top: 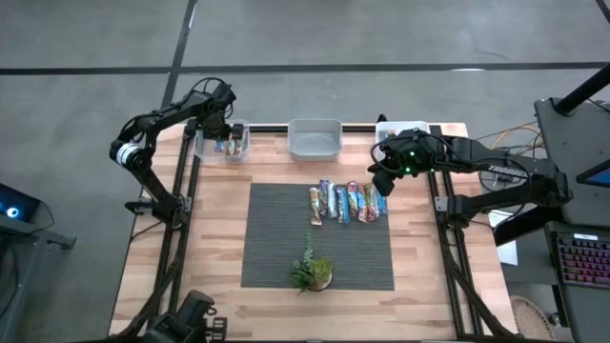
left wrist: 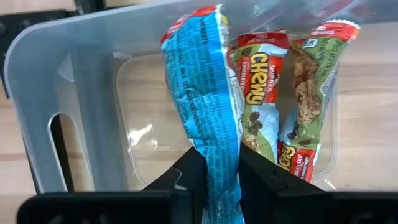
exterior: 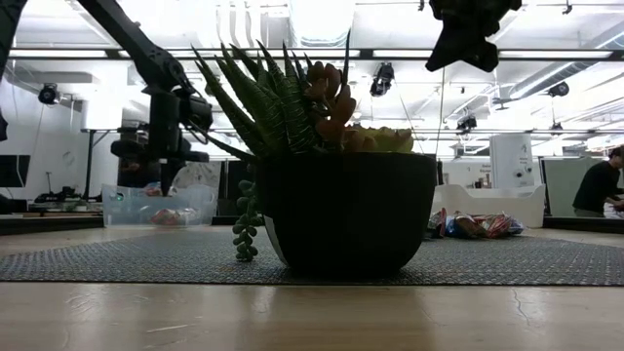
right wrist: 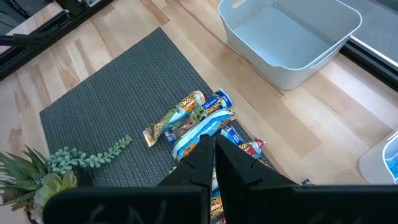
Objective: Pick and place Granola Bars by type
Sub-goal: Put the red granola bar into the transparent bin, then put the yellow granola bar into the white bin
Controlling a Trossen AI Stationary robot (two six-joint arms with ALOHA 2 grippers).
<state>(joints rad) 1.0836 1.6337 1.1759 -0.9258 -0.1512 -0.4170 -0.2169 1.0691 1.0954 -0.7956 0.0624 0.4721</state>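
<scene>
- While the left gripper (left wrist: 221, 177) pinches a blue bar (left wrist: 202, 93) by its end, over the clear bin (top: 205, 148), two bars (left wrist: 280, 106) lie just beyond it inside.
- The right gripper (right wrist: 214, 155), fingers together and empty, hangs above the row of bars (top: 346, 202) on the mat (top: 276, 238).
- The bars look light; their wrappers look soft, crinkly and slippery, so gripping mid-body across the width seems safer.

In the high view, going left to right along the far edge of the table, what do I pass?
left gripper holding a blue-wrapped granola bar over the clear bin → empty grey bin → white bin, partly hidden by the right arm → right gripper, shut, above the row of bars on the mat.
</scene>
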